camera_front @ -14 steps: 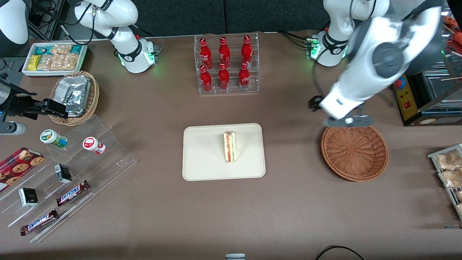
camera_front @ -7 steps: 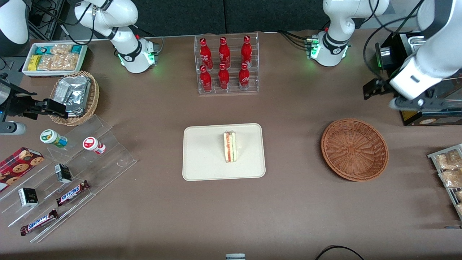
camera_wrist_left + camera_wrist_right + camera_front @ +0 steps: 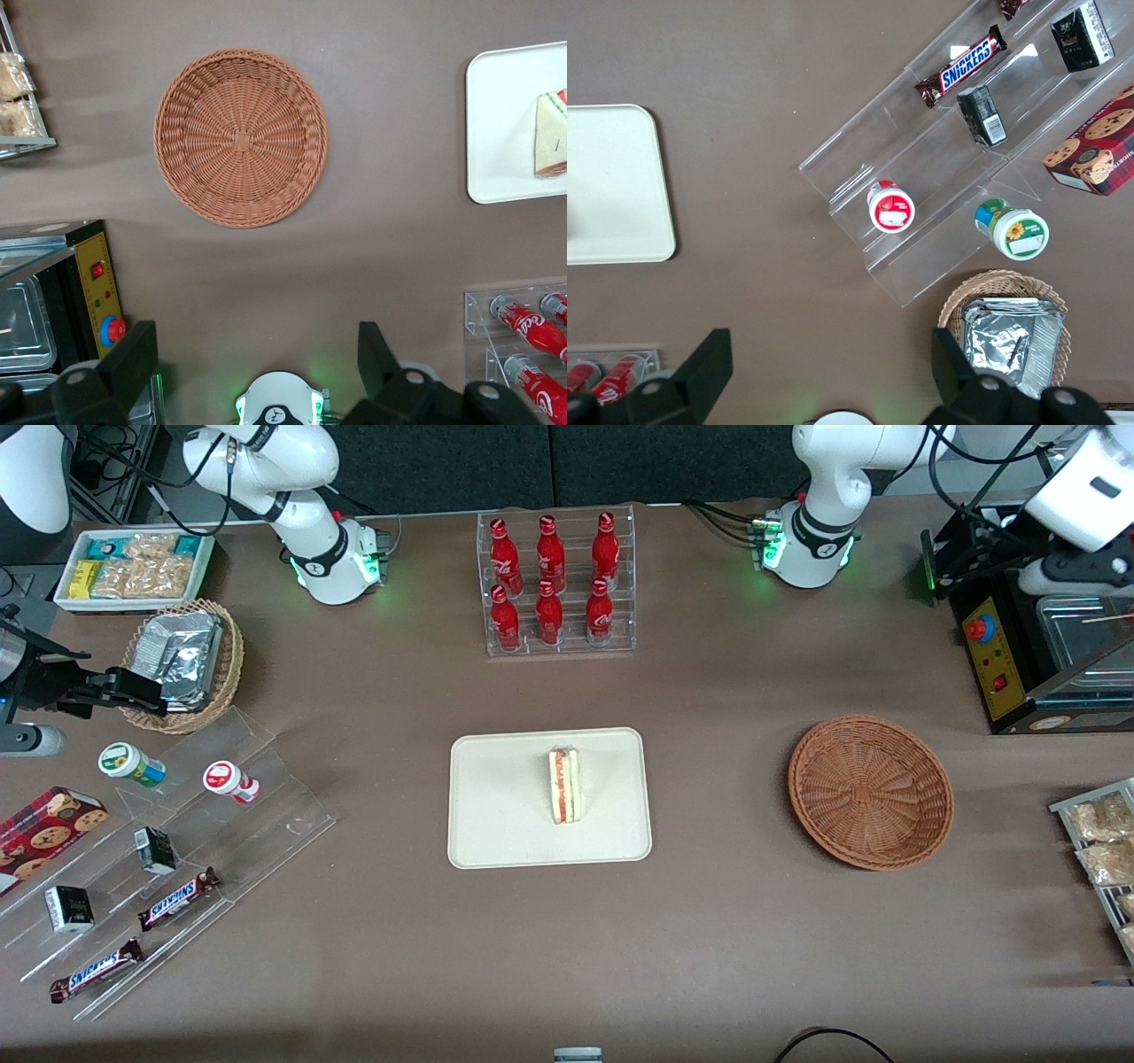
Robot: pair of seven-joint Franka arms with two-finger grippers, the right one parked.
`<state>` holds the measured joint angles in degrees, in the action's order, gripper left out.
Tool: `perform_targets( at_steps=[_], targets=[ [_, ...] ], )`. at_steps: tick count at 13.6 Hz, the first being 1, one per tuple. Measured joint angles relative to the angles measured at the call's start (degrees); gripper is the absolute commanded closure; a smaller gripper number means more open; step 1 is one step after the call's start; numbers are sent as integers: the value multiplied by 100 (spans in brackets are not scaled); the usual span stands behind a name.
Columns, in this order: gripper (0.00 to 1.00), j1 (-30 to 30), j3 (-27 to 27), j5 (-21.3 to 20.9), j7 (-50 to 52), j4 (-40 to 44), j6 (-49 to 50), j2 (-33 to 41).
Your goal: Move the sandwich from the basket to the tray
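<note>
The sandwich [image 3: 564, 784] lies on the cream tray [image 3: 496, 797] in the middle of the table, cut edge up; it also shows in the left wrist view [image 3: 551, 133] on the tray [image 3: 500, 124]. The reddish-brown basket [image 3: 870, 791] stands empty beside the tray, toward the working arm's end; the left wrist view looks down into the basket [image 3: 241, 137]. My left gripper [image 3: 974, 536] is raised high, farther from the front camera than the basket, near the arm's base. In the left wrist view the gripper [image 3: 255, 359] is open and empty, its fingers [image 3: 133, 363] wide apart.
A clear rack of red bottles [image 3: 556, 584] stands farther from the front camera than the tray. A black machine with a red button [image 3: 997, 651] and a rack of snack packets [image 3: 1099, 841] sit at the working arm's end. A clear stand with snacks [image 3: 177, 850] lies toward the parked arm's end.
My left gripper has left the spot over the basket's rim, risen and pulled away toward the arm's base. Sandwich, tray and basket have not moved.
</note>
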<state>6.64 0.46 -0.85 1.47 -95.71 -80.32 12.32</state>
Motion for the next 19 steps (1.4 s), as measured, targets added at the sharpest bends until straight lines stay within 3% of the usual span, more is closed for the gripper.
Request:
perform_targets(
  at_steps=[7, 10, 12, 14, 17, 19],
  targets=[
    [0, -109, -41, -6, 24, 30, -9, -360],
    [0, -1234, -978, 3, -22, 108, -8, -379],
    [0, -1318, -1190, 2, -16, 163, -6, -394],
    [0, -1145, -1134, 1, -9, 179, -6, -397],
    [0, -437, -437, -3, 6, 191, -6, -410],
    [0, -388, -328, -3, 6, 215, -5, -416]
  ],
)
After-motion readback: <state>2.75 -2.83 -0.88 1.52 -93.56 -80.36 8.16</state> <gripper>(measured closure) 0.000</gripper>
